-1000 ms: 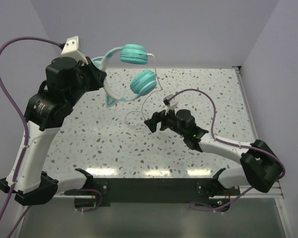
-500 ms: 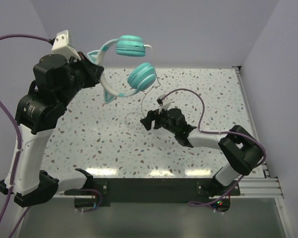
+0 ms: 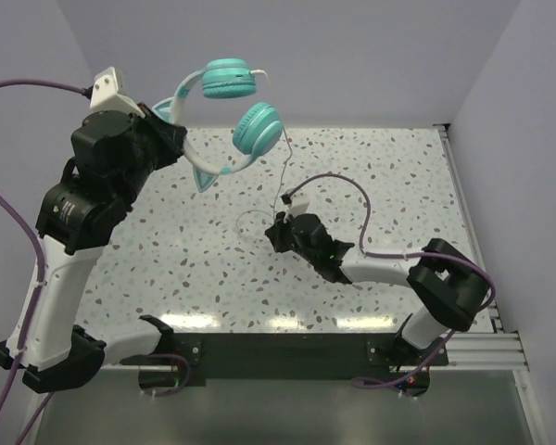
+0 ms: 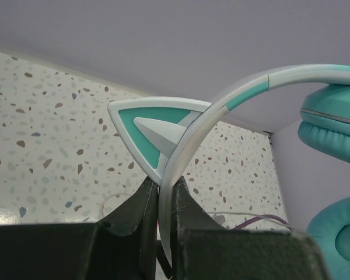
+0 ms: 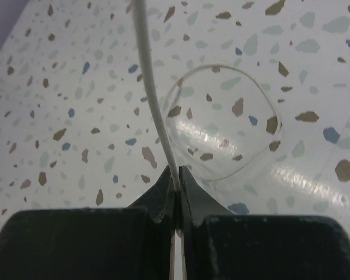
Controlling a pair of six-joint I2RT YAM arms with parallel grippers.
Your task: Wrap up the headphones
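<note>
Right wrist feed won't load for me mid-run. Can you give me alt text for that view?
The right gripper is shut on a thin white cord, which runs from its fingertips up and out of the top of the frame. Beyond the fingertips, more cord lies in a loose loop on the speckled table.

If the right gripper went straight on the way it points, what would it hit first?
Probably the cord loop lying on the table just ahead of its fingers; depth is unclear.
</note>
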